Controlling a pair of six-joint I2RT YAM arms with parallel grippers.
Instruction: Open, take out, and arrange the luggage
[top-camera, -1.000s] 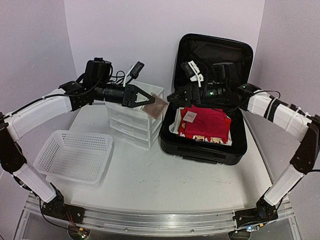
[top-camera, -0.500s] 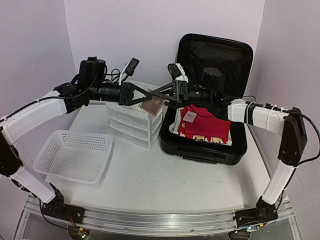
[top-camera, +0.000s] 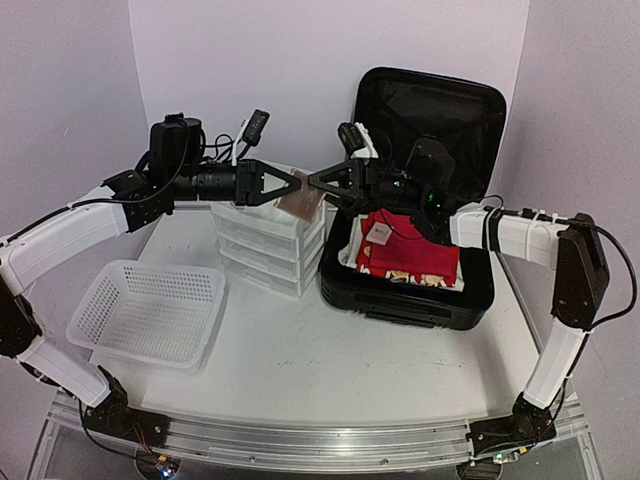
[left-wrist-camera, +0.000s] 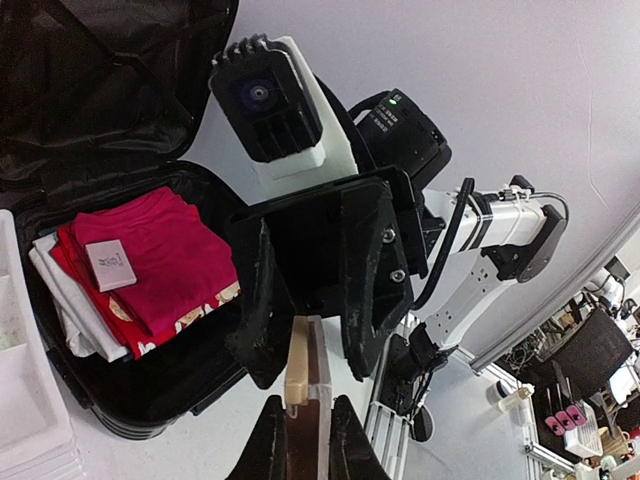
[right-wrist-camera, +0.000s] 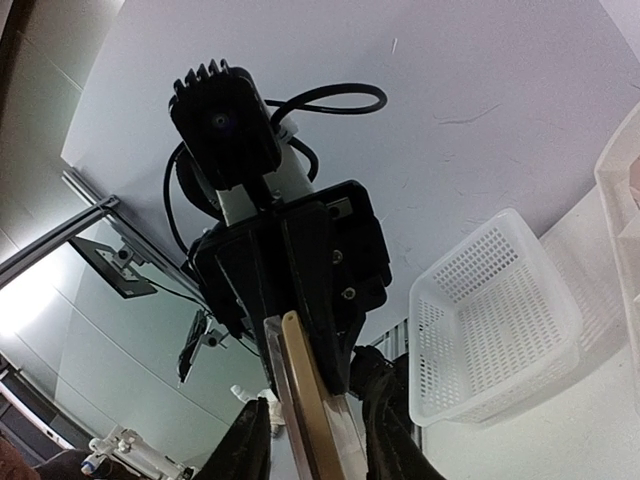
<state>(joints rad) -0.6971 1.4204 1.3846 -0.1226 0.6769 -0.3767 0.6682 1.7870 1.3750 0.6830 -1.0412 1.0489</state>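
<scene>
The large black hard-shell luggage (top-camera: 405, 300) lies open just right of the white three-drawer plastic unit (top-camera: 265, 255), lid upright behind, long front wall facing the desk's (top-camera: 330, 370) near edge. Bare desk fronts the unit. A pale tag (top-camera: 380, 234) on red clothes (top-camera: 415, 245) is unreadable. Above the unit, the left end effector (top-camera: 296, 188) pinches a thin brown slab (top-camera: 298, 207); the right end effector (top-camera: 315, 182) straddles it, slightly parted.
</scene>
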